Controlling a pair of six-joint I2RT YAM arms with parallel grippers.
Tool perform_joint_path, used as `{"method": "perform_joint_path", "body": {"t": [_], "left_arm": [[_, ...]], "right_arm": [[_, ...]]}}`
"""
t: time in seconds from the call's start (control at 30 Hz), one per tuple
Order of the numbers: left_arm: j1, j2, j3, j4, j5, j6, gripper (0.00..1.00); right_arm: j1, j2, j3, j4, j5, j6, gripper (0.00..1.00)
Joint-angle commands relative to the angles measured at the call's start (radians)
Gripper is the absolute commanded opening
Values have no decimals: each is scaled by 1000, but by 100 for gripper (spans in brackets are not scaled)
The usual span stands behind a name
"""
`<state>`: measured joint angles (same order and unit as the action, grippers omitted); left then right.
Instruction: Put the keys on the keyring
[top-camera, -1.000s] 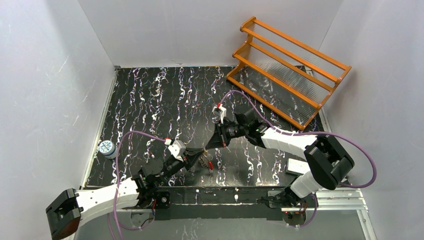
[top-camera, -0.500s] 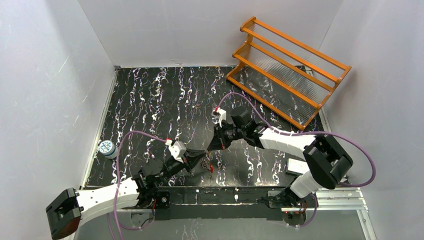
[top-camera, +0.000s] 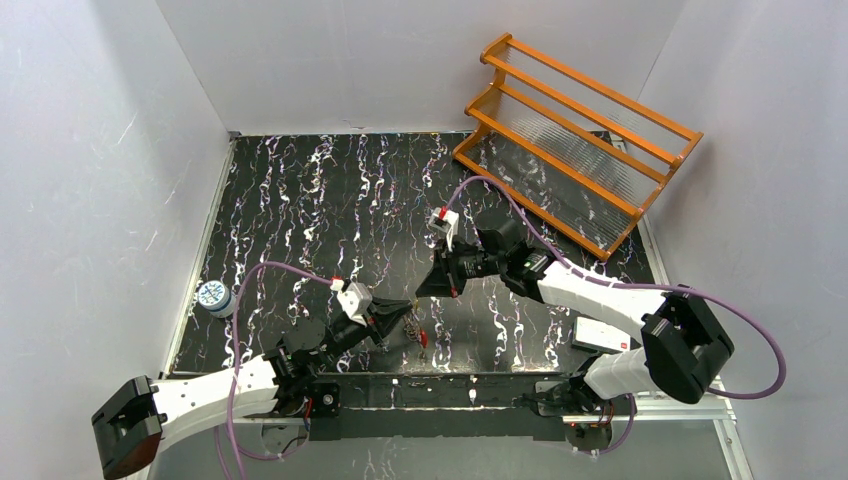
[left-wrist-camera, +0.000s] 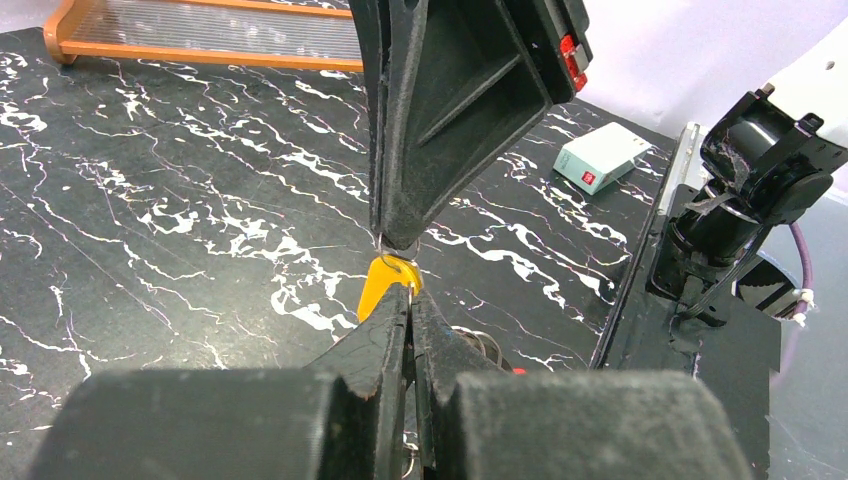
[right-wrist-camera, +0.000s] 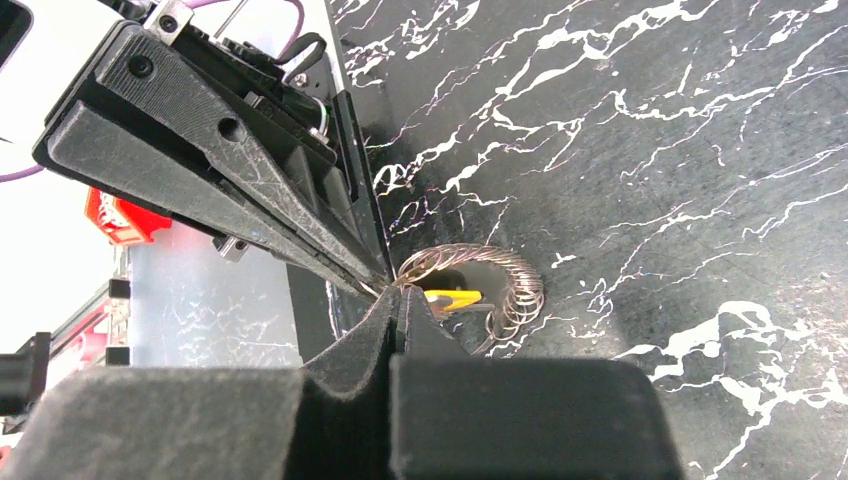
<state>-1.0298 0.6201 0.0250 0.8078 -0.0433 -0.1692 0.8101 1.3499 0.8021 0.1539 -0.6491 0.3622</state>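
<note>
1. Holding brass key (left-wrist-camera: 378, 285) tight in the shut left claw (left-wrist-camera: 408, 300), well above the bench (right-wrist-camera: 650, 150).
2. Meeting it tip to tip with the right claw (left-wrist-camera: 397, 240), likewise shut, apparently on the keyring (right-wrist-camera: 527, 290) wire.
3. Expect light, springy, slippery wire; best pinched near its free end, key by its flat head.
</note>
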Motion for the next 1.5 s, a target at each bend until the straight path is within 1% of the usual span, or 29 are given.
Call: {"method": "perform_joint_path", "body": {"t": [0.0,0.13,0.6,1.03,1.1,1.23,1.47], "left_arm": [[-3,-7,-8,46,3,-3,0],[-3,-4,-10,50,0,-4,0],[-3,-7,-14,54,-4,-7,0],[-3,-2,-12,57,-7,-7,0],[-3,-3,-14,57,-10,-7,0],[-3,-1,-16,57,-13,-11,0],[-3,6,-15,57,-22,-21,0]], "right_arm": [[1,-2,16,37,-61,-24,1],[2,14,23,43,-89,-30,1],[14,35,29,21,-107,-45,1],[26,23,11,9,-124,-61,1],[27,10,11,-3,-102,-66,1],[27,-33,8,-48,-8,-78,1],[26,-93,-27,-82,43,-88,1]]}}
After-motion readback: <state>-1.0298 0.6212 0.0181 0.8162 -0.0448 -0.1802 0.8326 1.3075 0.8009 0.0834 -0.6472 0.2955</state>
